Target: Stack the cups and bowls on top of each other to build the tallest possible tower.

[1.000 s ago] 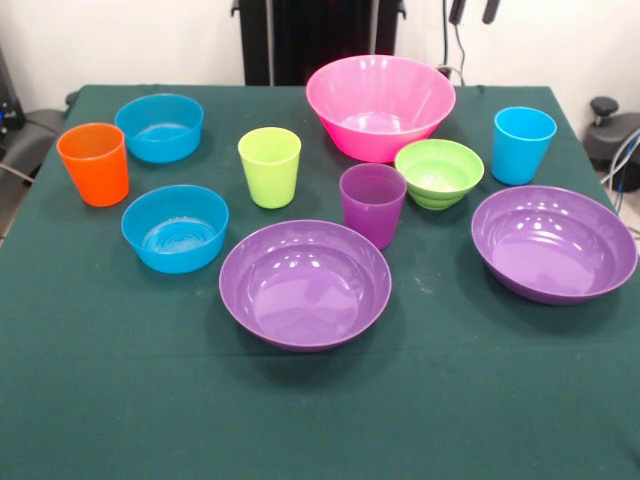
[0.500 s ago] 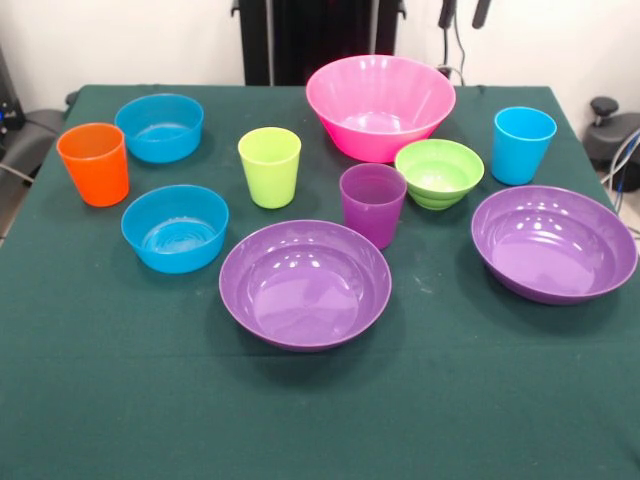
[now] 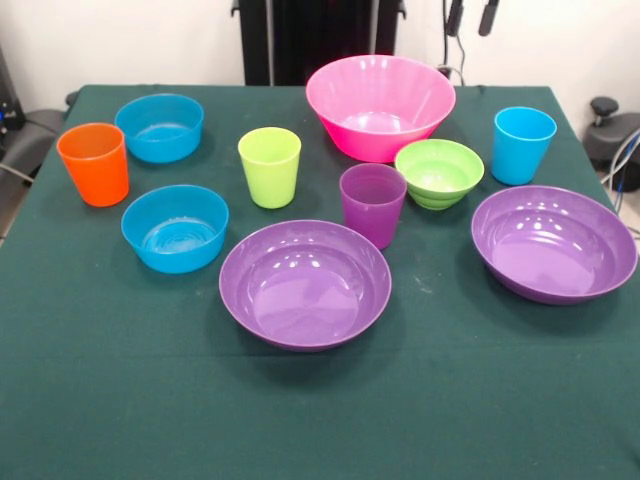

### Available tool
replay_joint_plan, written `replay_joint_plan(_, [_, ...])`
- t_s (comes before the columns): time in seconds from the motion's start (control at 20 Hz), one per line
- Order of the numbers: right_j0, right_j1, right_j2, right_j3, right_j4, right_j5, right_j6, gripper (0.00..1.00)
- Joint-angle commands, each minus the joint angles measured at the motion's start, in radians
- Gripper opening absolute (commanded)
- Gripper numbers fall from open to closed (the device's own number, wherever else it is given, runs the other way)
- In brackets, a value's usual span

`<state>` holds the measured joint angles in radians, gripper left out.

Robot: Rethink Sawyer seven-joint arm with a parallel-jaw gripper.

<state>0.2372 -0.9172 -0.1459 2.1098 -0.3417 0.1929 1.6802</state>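
My pincer [image 3: 471, 17] hangs high, parted, empty; all cups and bowls sit apart on the table [image 3: 100, 400], nothing stacked yet.

no readable text, labels or numbers anywhere

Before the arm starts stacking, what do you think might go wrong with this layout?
The purple cup stands close between the green bowl and the nearer purple bowl, so the open gripper could nudge either when reaching in. Wide, shallow bowls balanced on a narrow cup may also tip.
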Motion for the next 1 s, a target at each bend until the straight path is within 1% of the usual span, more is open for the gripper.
replay_joint_plan(0.05, [-0.055,0.004,0.135,-0.067,-0.06,0.017,0.003,1.0])
replay_joint_plan(0.25, [-0.063,0.006,0.142,-0.088,-0.093,0.021,-0.022,1.0])
replay_joint_plan(0.35, [-0.085,-0.002,0.17,-0.091,-0.121,0.028,-0.057,1.0])
replay_joint_plan(0.4, [-0.109,-0.013,0.206,-0.084,-0.132,0.041,-0.09,1.0])
replay_joint_plan(0.45, [-0.125,-0.02,0.229,-0.079,-0.139,0.04,-0.097,1.0])
replay_joint_plan(0.55, [-0.122,-0.013,0.203,-0.098,-0.133,0.073,-0.072,1.0])
replay_joint_plan(0.6, [-0.127,-0.002,0.189,-0.112,-0.128,0.113,-0.069,1.0])
replay_joint_plan(0.65, [-0.135,0.001,0.188,-0.119,-0.132,0.12,-0.068,1.0])
replay_joint_plan(0.75, [-0.178,-0.002,0.215,-0.125,-0.133,0.132,-0.09,1.0])
replay_joint_plan(0.8, [-0.201,-0.006,0.235,-0.13,-0.135,0.157,-0.117,1.0])
replay_joint_plan(1.0, [-0.241,-0.012,0.275,-0.153,-0.145,0.206,-0.157,1.0])
